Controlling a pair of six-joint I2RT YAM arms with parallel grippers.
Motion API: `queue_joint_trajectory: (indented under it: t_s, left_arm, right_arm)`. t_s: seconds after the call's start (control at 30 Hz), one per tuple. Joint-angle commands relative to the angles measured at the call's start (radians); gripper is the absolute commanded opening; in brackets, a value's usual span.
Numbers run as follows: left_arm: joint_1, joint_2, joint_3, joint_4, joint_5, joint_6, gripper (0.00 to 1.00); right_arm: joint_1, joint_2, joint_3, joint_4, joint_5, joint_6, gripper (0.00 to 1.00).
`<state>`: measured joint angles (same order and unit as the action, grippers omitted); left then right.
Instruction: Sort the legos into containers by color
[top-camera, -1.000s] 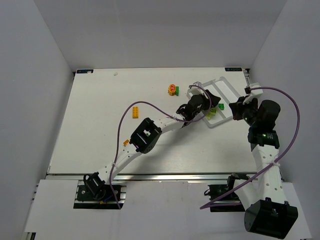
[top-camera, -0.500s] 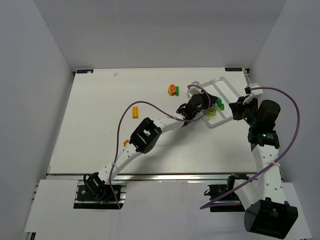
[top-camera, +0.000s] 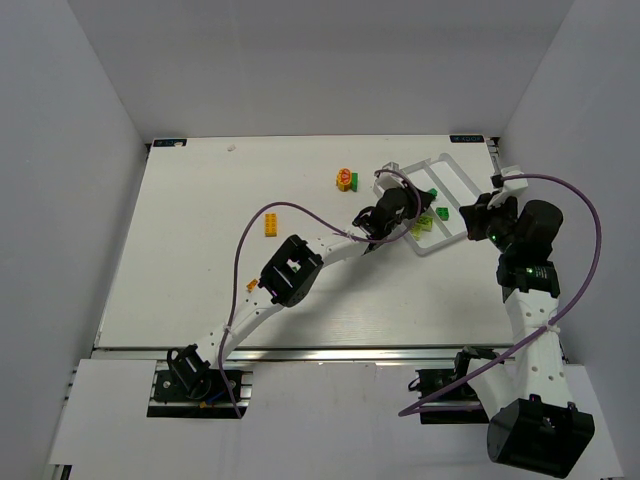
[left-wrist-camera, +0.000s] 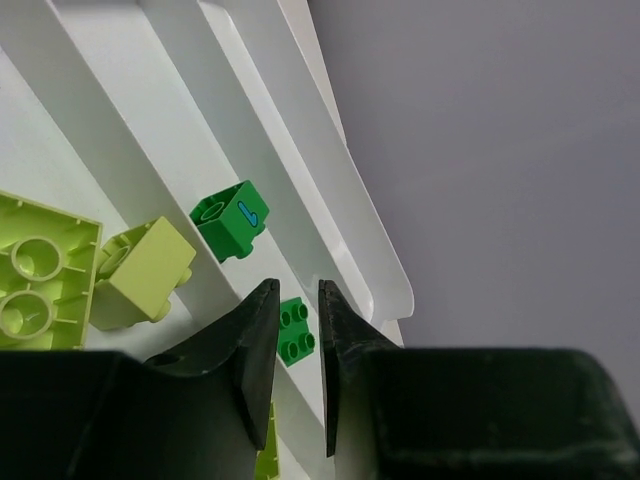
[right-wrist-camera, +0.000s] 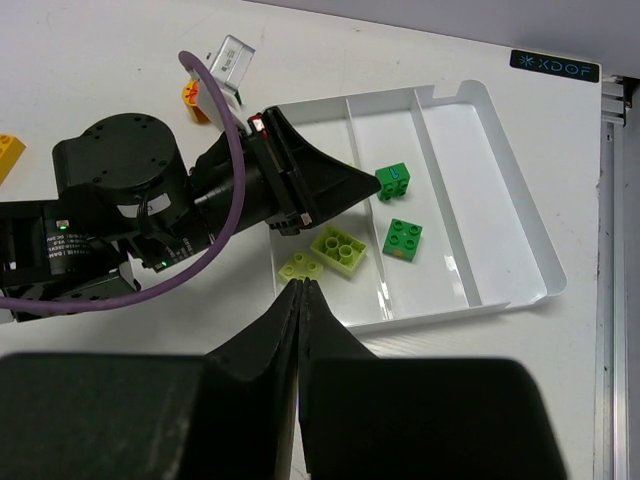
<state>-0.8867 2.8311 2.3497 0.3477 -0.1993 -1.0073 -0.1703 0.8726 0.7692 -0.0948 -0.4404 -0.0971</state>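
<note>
White tabletop (top-camera: 180, 280) inside a pale grey enclosure, seen from above. Toward its far right lies the white three-compartment tray (right-wrist-camera: 482, 190), set at an angle.

Its middle compartment holds two dark green bricks. One is a small brick (right-wrist-camera: 395, 181), tilted and bearing a blue mark. The other is a flat four-stud brick (right-wrist-camera: 403, 238), lying studs up and nearer the arm bases. The compartment next to it, on the left arm's side, holds at least four lime-yellow bricks, among them a four-stud one (right-wrist-camera: 338, 246) and a smaller one (right-wrist-camera: 300, 265).

The left gripper (right-wrist-camera: 372, 186) reaches over that compartment, its tip just beside the small dark green brick; whether it touches cannot be told. Its fingers are drawn nearly together, with only a thin slit between them, and they grip nothing. The right gripper (right-wrist-camera: 301, 288) hangs raised near the tray's right side, fingers pressed together and empty.

Outside the tray, a round orange-and-red piece (top-camera: 345, 179) sits on the table near the tray's far left corner. An orange brick (top-camera: 271, 224) lies farther left, well apart.
</note>
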Motion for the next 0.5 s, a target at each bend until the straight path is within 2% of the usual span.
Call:
queue_joint_trajectory:
  t_s: [0.0, 0.07, 0.1, 0.13, 0.17, 0.2, 0.23, 0.27, 0.33, 0.37, 0.43, 0.47]
  left_arm:
    - [-0.005, -0.154, 0.033, 0.034, 0.023, 0.053, 0.33]
    - [-0.005, -0.188, 0.026, 0.024, 0.034, 0.107, 0.34]
    - [-0.005, -0.208, 0.020, 0.014, 0.046, 0.133, 0.36]
    - [-0.005, -0.267, -0.015, 0.004, 0.050, 0.182, 0.39]
    - [-0.005, -0.309, -0.047, 0.001, 0.058, 0.212, 0.42]
    - [-0.005, -0.355, -0.090, -0.006, 0.069, 0.237, 0.47]
    - [0.005, -0.466, -0.212, -0.004, 0.075, 0.290, 0.58]
    - [0.005, -0.528, -0.287, -0.003, 0.072, 0.315, 0.62]
    - [0.005, -0.667, -0.451, -0.019, 0.042, 0.373, 0.70]
    - [0.014, -0.814, -0.625, -0.050, 0.017, 0.380, 0.73]
    - [0.029, -0.960, -0.789, -0.113, -0.067, 0.391, 0.80]
    - [0.047, -1.104, -0.926, -0.183, -0.098, 0.400, 0.82]
  right_arm:
    - [-0.009, 0.003, -0.011, 0.038, -0.043, -0.024, 0.00]
    - [-0.012, 0.005, -0.011, 0.026, -0.133, -0.067, 0.00]
    - [-0.012, 0.008, -0.014, 0.012, -0.176, -0.143, 0.05]
    - [-0.015, 0.009, -0.015, -0.017, -0.263, -0.182, 0.18]
    - [-0.015, 0.011, -0.016, -0.028, -0.299, -0.208, 0.18]
    - [-0.012, 0.011, -0.021, -0.037, -0.325, -0.229, 0.31]
    - [-0.014, 0.011, -0.022, -0.064, -0.399, -0.289, 0.39]
    - [-0.012, 0.009, -0.024, -0.078, -0.429, -0.318, 0.47]
    - [-0.011, 0.009, -0.025, -0.094, -0.521, -0.372, 0.55]
    - [-0.008, 0.009, -0.019, -0.141, -0.556, -0.407, 0.61]
    - [0.005, 0.006, -0.015, -0.192, -0.677, -0.473, 0.66]
    - [0.009, 0.005, -0.015, -0.244, -0.716, -0.548, 0.68]
